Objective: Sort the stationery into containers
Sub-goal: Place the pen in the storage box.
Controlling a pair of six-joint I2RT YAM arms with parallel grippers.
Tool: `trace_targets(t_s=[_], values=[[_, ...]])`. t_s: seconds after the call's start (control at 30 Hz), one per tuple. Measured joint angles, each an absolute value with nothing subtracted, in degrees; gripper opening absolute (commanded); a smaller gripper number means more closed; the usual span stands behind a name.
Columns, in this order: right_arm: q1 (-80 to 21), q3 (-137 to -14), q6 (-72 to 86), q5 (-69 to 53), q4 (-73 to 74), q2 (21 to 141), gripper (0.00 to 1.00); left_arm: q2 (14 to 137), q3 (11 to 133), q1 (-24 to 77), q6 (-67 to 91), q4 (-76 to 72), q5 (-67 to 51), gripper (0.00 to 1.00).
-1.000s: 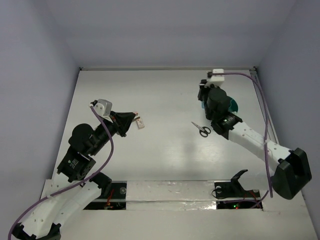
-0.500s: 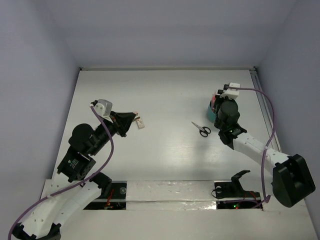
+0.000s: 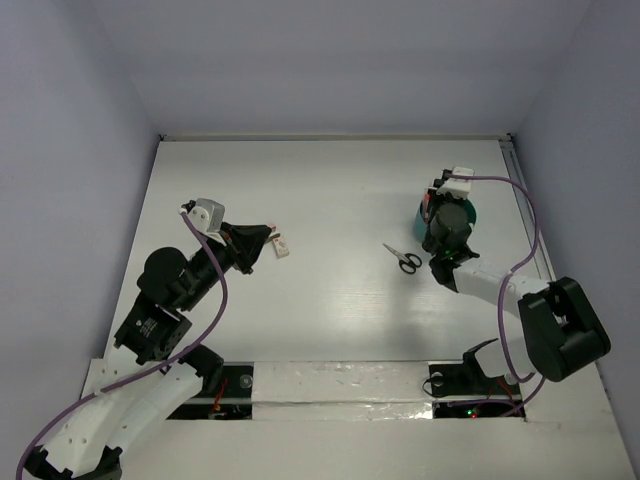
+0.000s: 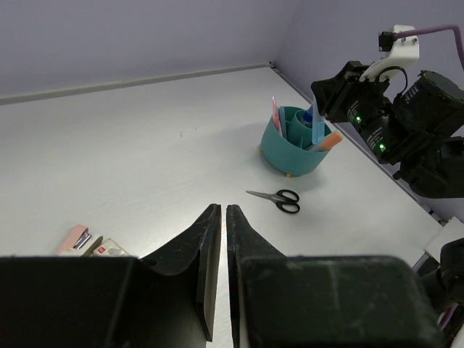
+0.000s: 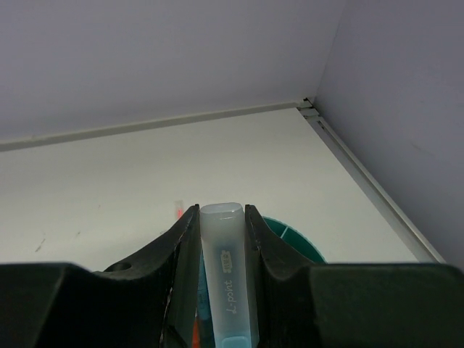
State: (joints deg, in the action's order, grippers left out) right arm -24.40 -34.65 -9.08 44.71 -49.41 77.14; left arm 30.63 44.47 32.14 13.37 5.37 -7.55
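The teal cup (image 4: 292,150) stands at the right rear of the table and holds an orange marker (image 4: 330,140), pink pens (image 4: 276,117) and other pens. My right gripper (image 5: 221,210) hangs right over the cup (image 3: 473,212), shut on a blue highlighter (image 5: 226,275) whose lower end is inside it. Black-handled scissors (image 3: 404,259) lie flat just left of the cup. My left gripper (image 4: 221,212) is shut and holds nothing. It hovers left of centre beside a small pink stapler and a small white (image 4: 110,249) eraser.
A raised rail (image 3: 522,200) runs along the table's right edge close behind the cup. Purple walls close in the back and both sides. The right arm's white forearm (image 3: 490,285) lies between the cup and the near edge.
The right gripper has come back and rightward from beyond the cup to stand over it with the highlighter. The left arm has not moved.
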Motion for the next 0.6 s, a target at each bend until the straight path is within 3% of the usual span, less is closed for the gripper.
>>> trace_targets(t_s=[0.6], values=[[-23.6, -32.8, -7.6, 47.6, -52.8, 81.8, 0.0, 30.5, 43.7, 32.1, 13.3, 4.2, -8.8, 0.06]])
